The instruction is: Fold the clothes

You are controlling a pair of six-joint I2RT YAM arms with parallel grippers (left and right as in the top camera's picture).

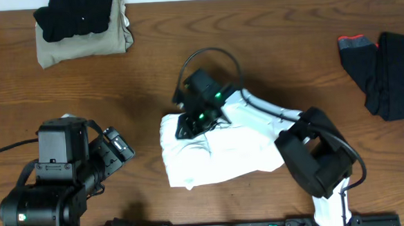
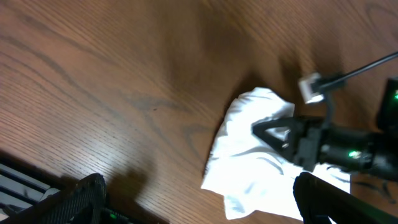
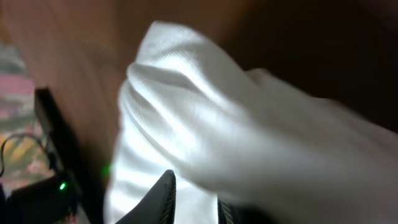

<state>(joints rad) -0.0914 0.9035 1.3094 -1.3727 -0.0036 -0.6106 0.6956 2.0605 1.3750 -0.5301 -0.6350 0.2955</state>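
The right end effector [image 1: 187, 126], jaws narrowly parted, sits on the thin, crumpled white shirt [image 1: 215, 157]; I cannot tell whether it grips. The left end effector [image 2: 199, 196] gapes wide and empty over the grainy wooden desk [image 1: 151, 60].

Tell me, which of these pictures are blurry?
Overhead: sharp and evenly lit, the white shirt crisp on the wooden table. Left wrist: sharp except for the smeared right gripper. Right wrist: worst, the shirt too close and out of focus, dark toward the upper right.

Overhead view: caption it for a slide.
Right arm, jaws down at the crumpled white shirt at centre; left arm apart, lower left; folded khaki-and-black stack top left, black garment at right edge.
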